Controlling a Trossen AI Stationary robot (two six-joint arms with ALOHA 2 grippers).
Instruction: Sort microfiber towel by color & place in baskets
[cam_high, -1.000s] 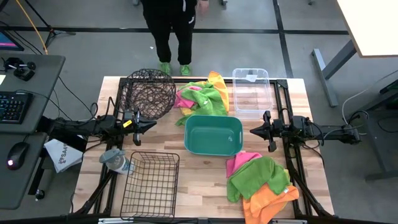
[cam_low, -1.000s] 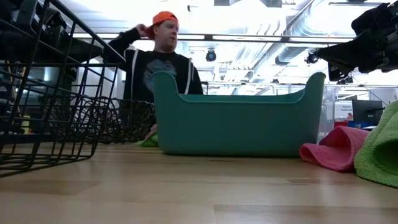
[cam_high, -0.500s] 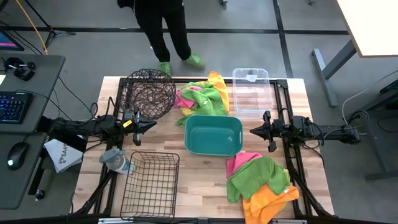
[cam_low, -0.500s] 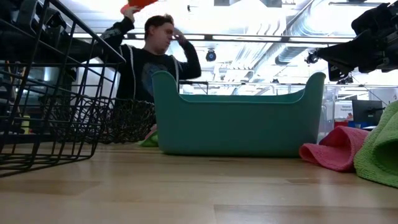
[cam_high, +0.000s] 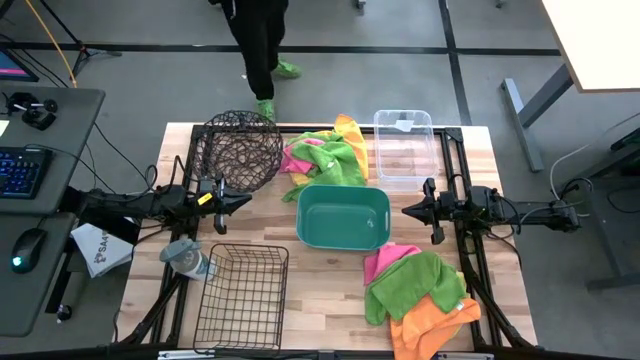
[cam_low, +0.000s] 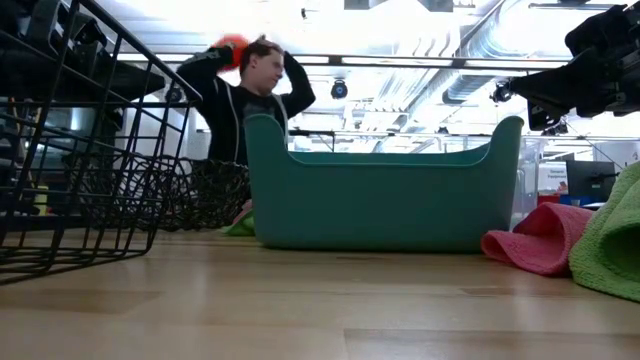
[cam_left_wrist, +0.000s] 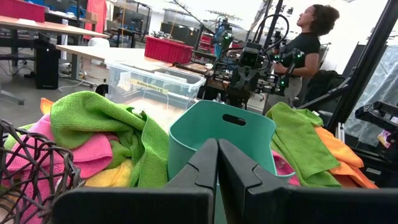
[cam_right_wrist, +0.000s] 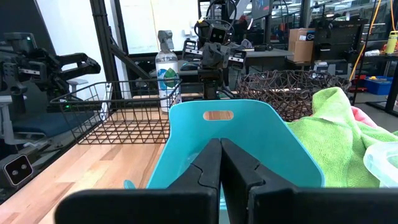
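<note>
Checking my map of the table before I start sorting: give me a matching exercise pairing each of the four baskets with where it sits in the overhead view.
Things:
1. round wire basket
2. rectangular wire basket
3. teal tub
4. clear bin

Places:
A. table's middle, between the two arms
B. far edge, beside the right arm
C. near edge, on the left arm's side
D. far edge, beside the left arm

Pairs: 1-D, 2-C, 3-A, 4-B
</note>
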